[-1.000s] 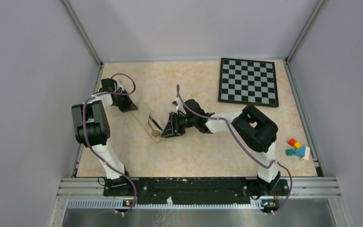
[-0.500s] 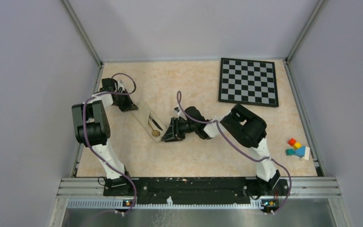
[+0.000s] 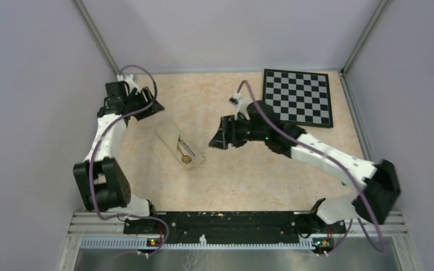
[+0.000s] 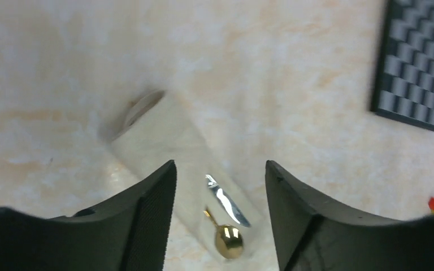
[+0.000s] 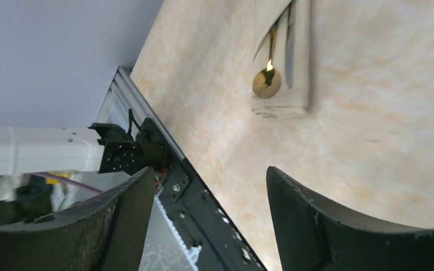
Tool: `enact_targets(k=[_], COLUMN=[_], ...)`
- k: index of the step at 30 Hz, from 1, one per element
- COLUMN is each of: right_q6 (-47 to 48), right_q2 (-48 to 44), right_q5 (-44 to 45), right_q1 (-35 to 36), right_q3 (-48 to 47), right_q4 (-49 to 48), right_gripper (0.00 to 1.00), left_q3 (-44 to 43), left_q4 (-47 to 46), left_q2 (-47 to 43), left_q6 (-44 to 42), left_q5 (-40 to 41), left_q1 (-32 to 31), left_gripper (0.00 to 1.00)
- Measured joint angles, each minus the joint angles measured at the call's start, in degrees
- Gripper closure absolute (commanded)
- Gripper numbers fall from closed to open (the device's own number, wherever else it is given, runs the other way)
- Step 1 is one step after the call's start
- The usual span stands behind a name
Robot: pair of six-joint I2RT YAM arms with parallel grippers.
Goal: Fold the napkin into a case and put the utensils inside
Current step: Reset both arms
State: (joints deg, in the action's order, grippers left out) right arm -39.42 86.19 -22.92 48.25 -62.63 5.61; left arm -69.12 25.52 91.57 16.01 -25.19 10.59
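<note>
One case [image 3: 172,135] lies left of centre on the table [image 3: 248,175]; one knife [image 4: 226,201] and one spoon [image 4: 229,241] sit in its near end; left gripper [image 3: 150,107] and right gripper [image 3: 216,140], two in all, hover clear, jaws apart, empty.

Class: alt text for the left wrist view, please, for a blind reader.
A beige napkin case lies on the pale table, a silver knife and gold-bowled spoon poking from its lower end. The open left gripper's fingers frame the bottom.
</note>
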Motion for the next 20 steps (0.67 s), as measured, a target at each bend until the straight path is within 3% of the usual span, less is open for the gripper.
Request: enact_targets(k=[2, 3, 6, 8, 15, 20], right_q6=[5.7, 13.3, 17.0, 20.0, 27.6, 29.7], right_q2=[-10.2, -25.6, -32.3, -36.9, -47.5, -50.0], right_q5=[7.7, 20.9, 27.2, 32.3, 42.1, 46.2], right_q1=[-0.1, -0.4, -0.4, -0.4, -0.4, -0.4], right_q3=[-3.4, -11.5, -17.2, -22.7, -43.0, -47.8], right_q4=[10.9, 26.4, 34.3, 40.5, 48.7, 50.0], right_gripper=[0.24, 0.19, 0.18, 0.18, 0.18, 0.17], left_q3=[-0.5, -5.4, -6.6, -6.3, -7.7, -12.1], left_q4=[0.3, -1.4, -5.9, -10.0, -22.9, -23.6], left_q2=[-8.3, -21.9, -28.2, -33.7, -46.0, -48.0], left_q6=[0.2, 1.5, 5.2, 9.7, 20.0, 20.1], left_q5=[-2.1, -8.3, -11.9, -15.1, -16.9, -12.9], left_q1=[-1.2, -8.1, -12.8, -15.5, -16.7, -16.6], left_gripper=[0.28, 0.21, 0.17, 0.07, 0.04, 0.04])
